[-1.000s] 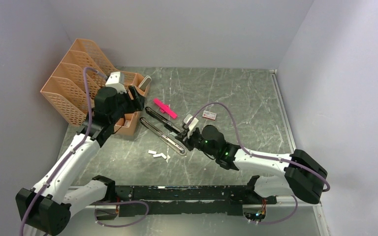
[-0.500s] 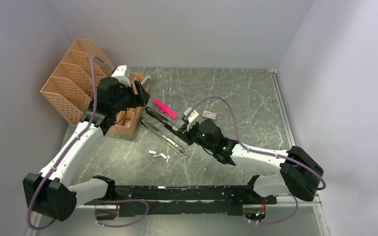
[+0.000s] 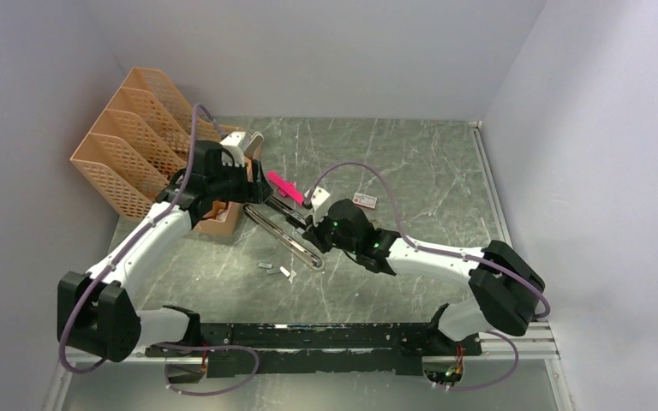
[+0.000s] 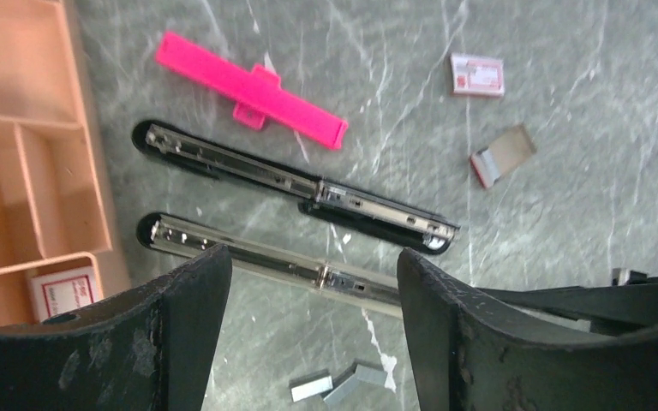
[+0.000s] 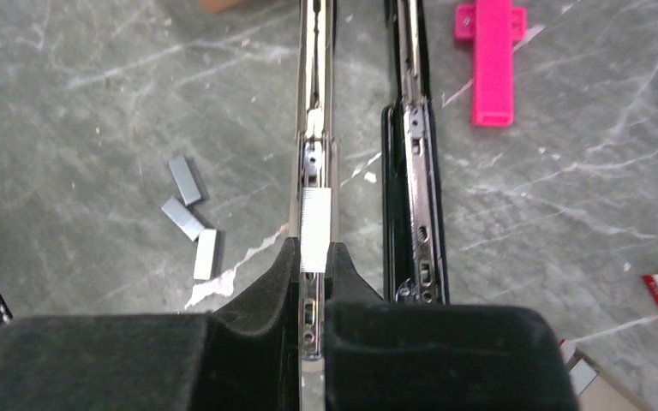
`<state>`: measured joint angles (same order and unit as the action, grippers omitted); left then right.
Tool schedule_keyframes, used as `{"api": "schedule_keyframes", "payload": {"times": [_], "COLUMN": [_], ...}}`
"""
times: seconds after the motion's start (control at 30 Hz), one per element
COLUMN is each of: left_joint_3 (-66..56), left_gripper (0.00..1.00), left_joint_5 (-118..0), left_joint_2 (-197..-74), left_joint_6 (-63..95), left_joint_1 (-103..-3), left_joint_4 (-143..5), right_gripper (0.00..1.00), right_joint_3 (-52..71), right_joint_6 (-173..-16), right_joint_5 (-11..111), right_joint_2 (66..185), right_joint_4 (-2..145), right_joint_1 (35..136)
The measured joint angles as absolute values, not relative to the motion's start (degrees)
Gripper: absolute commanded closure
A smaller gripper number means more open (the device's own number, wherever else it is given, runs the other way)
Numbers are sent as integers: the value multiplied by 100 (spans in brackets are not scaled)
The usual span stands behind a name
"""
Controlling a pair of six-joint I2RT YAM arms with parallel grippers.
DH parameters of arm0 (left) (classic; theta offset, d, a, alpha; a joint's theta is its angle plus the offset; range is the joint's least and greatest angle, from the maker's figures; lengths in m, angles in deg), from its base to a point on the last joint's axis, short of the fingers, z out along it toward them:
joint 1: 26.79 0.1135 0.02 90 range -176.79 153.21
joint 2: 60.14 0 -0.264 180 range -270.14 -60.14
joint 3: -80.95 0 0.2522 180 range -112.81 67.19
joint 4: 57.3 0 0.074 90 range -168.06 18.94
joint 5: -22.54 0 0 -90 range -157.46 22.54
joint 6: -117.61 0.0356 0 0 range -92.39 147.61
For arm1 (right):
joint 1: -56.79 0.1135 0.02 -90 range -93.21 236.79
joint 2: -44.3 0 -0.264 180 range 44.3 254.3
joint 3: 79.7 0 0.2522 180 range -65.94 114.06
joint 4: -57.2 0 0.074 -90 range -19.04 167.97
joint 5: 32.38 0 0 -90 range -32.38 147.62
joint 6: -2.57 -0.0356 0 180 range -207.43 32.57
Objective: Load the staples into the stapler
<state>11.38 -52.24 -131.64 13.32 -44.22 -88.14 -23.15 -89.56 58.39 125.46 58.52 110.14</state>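
A strip of staples (image 5: 315,218) is pinched in the right gripper (image 5: 315,257) at the centre of the right wrist view, directly over the silver rail of the stapler (image 5: 317,94), which is laid open lengthwise up the frame. The left gripper (image 4: 313,282) is spread wide at the bottom of its view, with nothing held.

The left arm (image 3: 137,248) and right arm (image 3: 435,255) are white shells joined by bulky black joint housings, each trailed by a lilac cable (image 3: 349,165). Green lights (image 3: 375,245) glow on the right forearm. The left gripper (image 4: 313,265) has thick, scuffed matte-black fingers (image 4: 193,334).
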Motion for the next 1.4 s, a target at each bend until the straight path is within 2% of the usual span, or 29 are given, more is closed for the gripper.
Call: {"api": "schedule_keyframes", "payload": {"times": [0.8,1.4], "left_joint_3": [1444,1193], "left_gripper": [26,32], "left_joint_5": [-5302,-5567], "left_joint_2": [-13916,-14281], "left_joint_6": [1652,1475], "left_joint_1": [-4599,-4688], "left_joint_4": [-8941,-9354], "right_gripper": [100,100], "right_joint_3": [-2438,-2516], "right_joint_6": [-9365,-9409], "right_joint_5": [5822,6008], "right_joint_2": [12771,12843], "right_joint_4": [5707,5589], "right_joint_1": [11291,11291]}}
